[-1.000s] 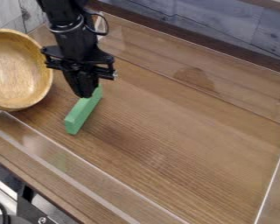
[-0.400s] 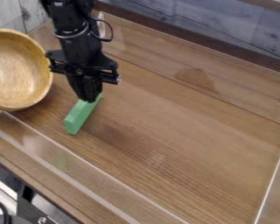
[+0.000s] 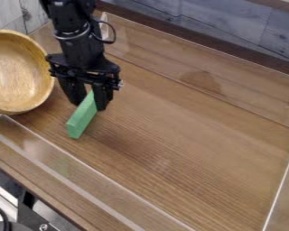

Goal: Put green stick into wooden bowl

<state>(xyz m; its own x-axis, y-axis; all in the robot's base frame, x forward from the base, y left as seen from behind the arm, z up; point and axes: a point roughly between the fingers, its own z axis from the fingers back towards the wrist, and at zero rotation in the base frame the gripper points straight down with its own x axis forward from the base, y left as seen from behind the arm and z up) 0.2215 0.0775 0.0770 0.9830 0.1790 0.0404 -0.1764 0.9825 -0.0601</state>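
The green stick point(image 3: 80, 118) lies flat on the wooden table, a short way right of the wooden bowl point(image 3: 14, 70). My gripper point(image 3: 88, 97) points straight down over the stick's far end. It is open, one finger on each side of that end. The stick's far tip sits between the fingers and is partly hidden by them. The bowl stands at the left edge of the view, with nothing inside it.
The brown wooden table point(image 3: 195, 135) stretches out to the right. A clear raised border point(image 3: 135, 177) runs along its near side and right end. A grey plank wall point(image 3: 219, 23) closes off the back.
The jaws have spread from nearly shut to wide apart around the stick's far end. The arm has come down a little and the stick has not moved.
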